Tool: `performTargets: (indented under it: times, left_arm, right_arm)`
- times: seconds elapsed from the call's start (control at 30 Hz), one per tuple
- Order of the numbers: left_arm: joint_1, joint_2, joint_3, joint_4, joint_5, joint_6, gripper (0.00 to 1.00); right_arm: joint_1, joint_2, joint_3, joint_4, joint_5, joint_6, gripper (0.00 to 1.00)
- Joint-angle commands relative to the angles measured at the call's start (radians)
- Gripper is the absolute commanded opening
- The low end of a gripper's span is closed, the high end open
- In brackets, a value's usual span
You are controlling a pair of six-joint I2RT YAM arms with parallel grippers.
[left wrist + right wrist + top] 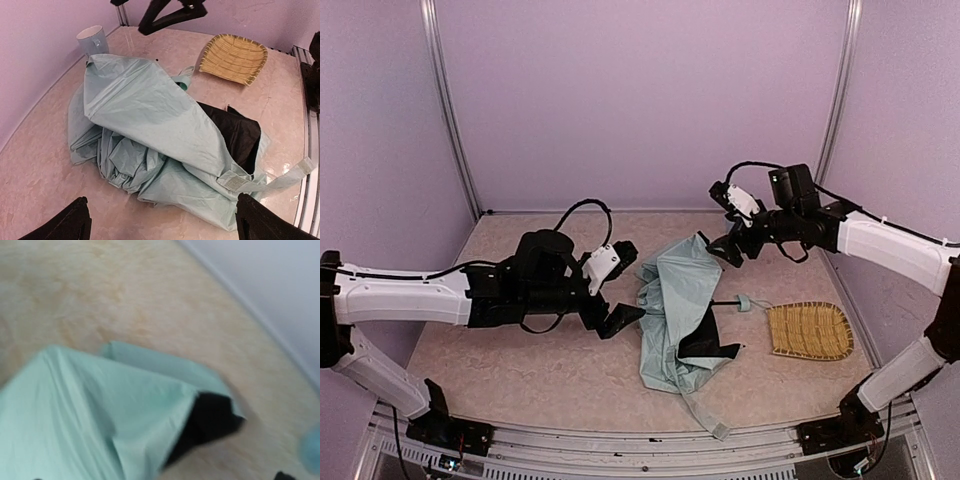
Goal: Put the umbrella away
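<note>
The umbrella (675,310) lies collapsed in a loose heap of pale mint fabric in the middle of the table, with black lining showing at its right side (235,132). Its thin shaft and small mint handle (745,303) stick out to the right. A fabric strap (235,181) trails toward the front edge. My left gripper (628,287) stands open just left of the heap, its fingertips (62,225) wide apart and nothing between them. My right gripper (725,246) hovers open above the heap's far edge, holding nothing. The right wrist view is blurred and shows the mint fabric (100,410) below.
A woven yellow straw mat (810,330) lies right of the handle. A pale blue mug (92,40) stands by the back wall behind the umbrella. Purple walls close the table on three sides, and a metal rail runs along the front edge (620,440).
</note>
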Motion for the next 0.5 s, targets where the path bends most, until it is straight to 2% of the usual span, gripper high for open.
performTargets:
  times: [0.0,0.23,0.33,0.47]
  left_arm:
    - [-0.026,-0.069,-0.068,0.093,0.012,0.009,0.98]
    - [-0.028,-0.095,-0.112,0.11,0.006,-0.018,0.98]
    - [-0.029,-0.083,-0.111,0.094,-0.008,-0.012,0.98]
    - [-0.028,-0.07,-0.114,0.093,-0.001,-0.005,0.99]
  right_arm:
    - [0.006,0.144,0.12,-0.146,-0.103,0.045,0.98]
    - [0.061,0.4,0.211,-0.235,-0.066,-0.079,1.0]
    - [0.097,0.475,0.194,-0.271,-0.095,-0.092,1.0]
    - [0.199,0.58,0.163,-0.237,-0.061,-0.119,1.0]
